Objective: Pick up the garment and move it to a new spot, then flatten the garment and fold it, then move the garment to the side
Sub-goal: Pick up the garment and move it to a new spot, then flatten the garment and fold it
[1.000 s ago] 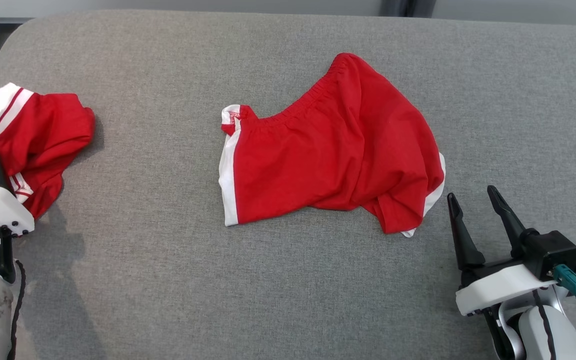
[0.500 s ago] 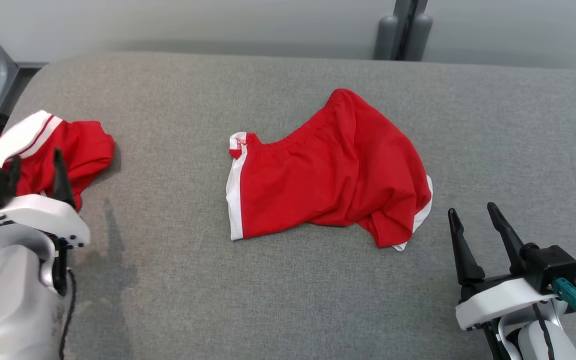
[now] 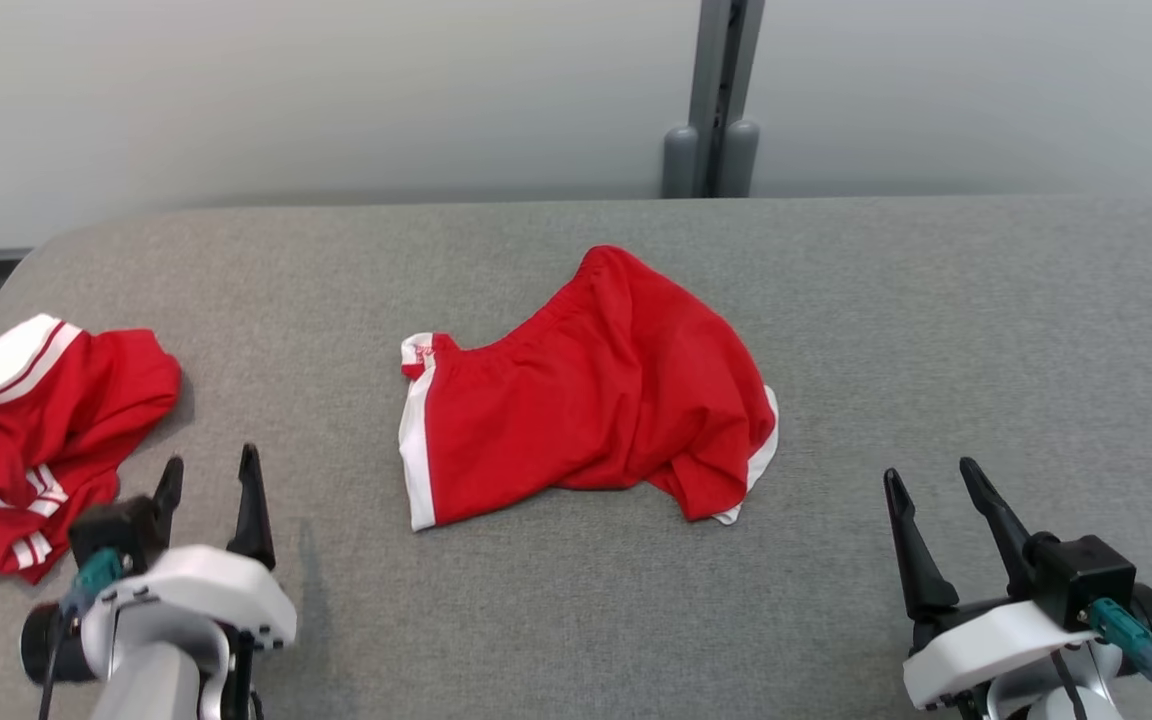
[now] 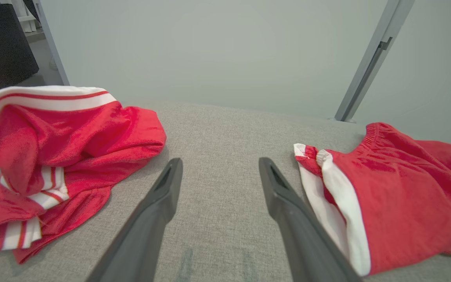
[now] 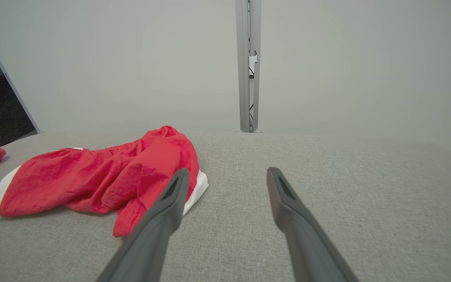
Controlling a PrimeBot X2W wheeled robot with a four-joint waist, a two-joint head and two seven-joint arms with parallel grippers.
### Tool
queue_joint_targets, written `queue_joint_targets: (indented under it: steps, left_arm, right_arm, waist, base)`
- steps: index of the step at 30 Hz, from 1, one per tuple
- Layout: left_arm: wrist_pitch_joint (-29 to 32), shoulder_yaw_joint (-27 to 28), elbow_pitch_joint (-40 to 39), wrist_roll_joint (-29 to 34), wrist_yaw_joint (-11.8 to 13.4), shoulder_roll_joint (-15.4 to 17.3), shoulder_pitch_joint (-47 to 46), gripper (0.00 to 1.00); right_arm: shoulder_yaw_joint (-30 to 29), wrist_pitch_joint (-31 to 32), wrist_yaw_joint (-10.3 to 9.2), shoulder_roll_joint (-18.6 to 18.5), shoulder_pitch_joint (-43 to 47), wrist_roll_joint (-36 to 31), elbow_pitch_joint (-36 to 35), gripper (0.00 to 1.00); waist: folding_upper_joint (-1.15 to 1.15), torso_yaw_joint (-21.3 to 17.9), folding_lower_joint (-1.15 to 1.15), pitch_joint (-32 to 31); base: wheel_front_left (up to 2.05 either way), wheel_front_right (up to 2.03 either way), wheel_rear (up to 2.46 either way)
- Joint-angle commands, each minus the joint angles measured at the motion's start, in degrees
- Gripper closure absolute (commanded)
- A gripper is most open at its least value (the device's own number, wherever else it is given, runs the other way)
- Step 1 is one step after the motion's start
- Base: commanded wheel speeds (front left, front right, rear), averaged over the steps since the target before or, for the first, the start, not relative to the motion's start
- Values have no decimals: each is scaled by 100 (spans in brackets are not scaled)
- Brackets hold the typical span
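— Grey padded surface [image 3: 536,620], pale wall [image 3: 336,90] behind it. What's new at the left end?

— The striped garment [image 3: 46,430] lies bunched at the far left edge. A second ago the left gripper [image 3: 211,458] had its fingers down in that cloth. Now it has pulled back just beside it, jaws spread wide and nothing between them.

— So that one is set aside?

— Looks so to me, though it's a heap, not a tidy fold. The head has also tilted up, so don't read the whole scene as shifted.

— And the middle?

— The red shorts [image 3: 586,400] sit crumpled at the centre, waistband towards the wall and one leg doubled under at the right. I'd guess they're next.

— Anything in the way?

— Only a metal post [image 3: 716,90] behind the table. The right gripper [image 3: 928,470] waits near the shorts' right corner, apart from them, jaws parted and empty.
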Motion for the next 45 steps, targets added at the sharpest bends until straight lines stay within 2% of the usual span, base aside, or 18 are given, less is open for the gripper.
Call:
queue_joint_targets:
  steps: [1,14,21,36,45]
  left_arm:
    - [-10,97,-226,70,30,-29,323,0]
    - [-10,304,-1378,532,-26,-231,1672,0]
    - [-10,308,-1657,683,-5,-281,2096,0]
    - [-10,-87,-1711,518,73,-288,2008,0]
    - [-11,-409,-1719,421,64,-285,1668,0]
  right_arm:
    - [9,0,1,-17,114,67,14,0]
    - [118,0,1,-15,438,139,8,0]
    - [235,-1,1,-18,509,211,-21,0]
    - [378,0,1,-17,341,295,72,0]
    - [631,0,1,-17,-47,323,256,0]
  waist:
    - [0,-173,0,-188]
    - [0,-244,0,-551]
    - [0,-176,0,-595]
    - [0,-105,0,-391]
    - [0,86,0,179]
  base:
    - [0,0,0]
    - [0,0,0]
    - [0,0,0]
    - [0,0,0]
    - [0,0,0]
